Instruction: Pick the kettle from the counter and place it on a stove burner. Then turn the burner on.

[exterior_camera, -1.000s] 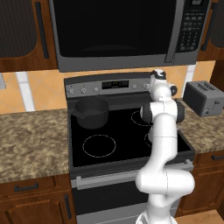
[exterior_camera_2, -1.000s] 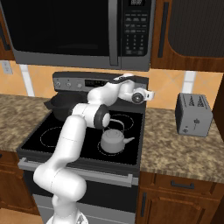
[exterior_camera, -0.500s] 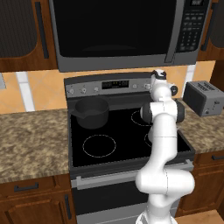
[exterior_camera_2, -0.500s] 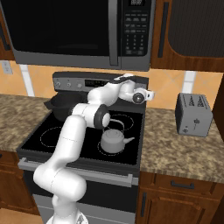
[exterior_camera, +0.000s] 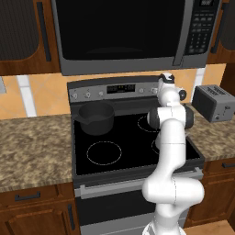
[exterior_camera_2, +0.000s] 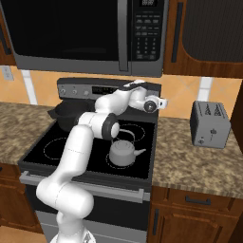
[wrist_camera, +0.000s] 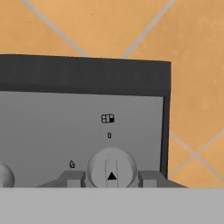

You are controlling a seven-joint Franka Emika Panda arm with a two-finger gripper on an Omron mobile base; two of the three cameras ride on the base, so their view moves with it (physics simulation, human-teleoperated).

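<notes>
Here our gripper [wrist_camera: 112, 178] has its fingertips [wrist_camera: 72, 178] narrowed to either side of the rightmost stove knob [wrist_camera: 111, 168] on the grey control panel [wrist_camera: 52, 131]; we cannot tell contact. Beyond, the kettle [exterior_camera_2: 124, 153] sits on the cooktop [exterior_camera_2: 76, 149]'s front right burner, the saucepan [exterior_camera: 96, 118] rear left.

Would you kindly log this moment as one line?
kettle: on stove burner | tool: straddling rightmost knob | saucepan: rear-left
</notes>
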